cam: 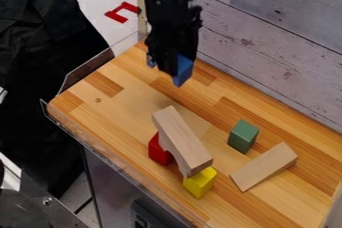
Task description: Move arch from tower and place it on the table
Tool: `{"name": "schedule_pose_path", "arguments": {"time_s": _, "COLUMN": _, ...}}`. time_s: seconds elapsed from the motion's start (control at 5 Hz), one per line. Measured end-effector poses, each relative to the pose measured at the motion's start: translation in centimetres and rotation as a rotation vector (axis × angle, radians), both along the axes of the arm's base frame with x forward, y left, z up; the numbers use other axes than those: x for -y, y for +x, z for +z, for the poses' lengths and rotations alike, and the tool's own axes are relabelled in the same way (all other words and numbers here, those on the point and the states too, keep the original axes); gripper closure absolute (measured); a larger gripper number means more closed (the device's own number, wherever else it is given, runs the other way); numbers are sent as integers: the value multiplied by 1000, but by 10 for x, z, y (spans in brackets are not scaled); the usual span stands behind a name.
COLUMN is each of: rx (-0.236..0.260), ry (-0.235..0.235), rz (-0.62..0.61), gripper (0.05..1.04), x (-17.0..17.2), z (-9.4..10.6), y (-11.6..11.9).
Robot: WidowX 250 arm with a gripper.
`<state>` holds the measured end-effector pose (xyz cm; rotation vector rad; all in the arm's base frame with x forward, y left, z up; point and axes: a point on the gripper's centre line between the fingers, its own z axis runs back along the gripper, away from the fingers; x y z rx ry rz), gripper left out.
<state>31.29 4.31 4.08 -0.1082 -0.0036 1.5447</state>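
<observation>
Black gripper (168,68) up top, hanging over the far end of the table, and the arch (183,139) sits on its tower!
How far open I am, I can't tell, nor whether I have hold of the blue piece (182,71) right at my tip; whitewashed boards (267,18) rise just beside the back edge, a see-through rail (113,151) lines the near edge, and wooden tabletop (110,109) runs between me and the arch, which bridges a red block (157,152) and a yellow block (200,182), with a green block (243,136) and a flat plank (264,166) off to the view's right, both apart from the tower.
</observation>
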Motion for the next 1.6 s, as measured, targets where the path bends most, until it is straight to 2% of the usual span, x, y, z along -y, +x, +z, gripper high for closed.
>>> {"name": "schedule_pose_path", "arguments": {"time_s": 0.2, "rx": -26, "ry": 3, "rz": 2, "gripper": 524, "x": -2, "z": -8, "y": 3}}
{"name": "schedule_pose_path", "arguments": {"time_s": 0.4, "rx": -79, "ry": 14, "rz": -4, "gripper": 524, "x": -4, "z": -19, "y": -1}}
{"name": "schedule_pose_path", "arguments": {"time_s": 0.8, "rx": -139, "ry": -21, "rz": 20, "gripper": 524, "x": 3, "z": -35, "y": 0}}
{"name": "schedule_pose_path", "arguments": {"time_s": 1.2, "rx": -158, "ry": -59, "rz": 71, "gripper": 524, "x": 11, "z": -44, "y": -5}}
{"name": "schedule_pose_path", "arguments": {"time_s": 1.6, "rx": -156, "ry": -89, "rz": 107, "gripper": 524, "x": 17, "z": -51, "y": -7}}
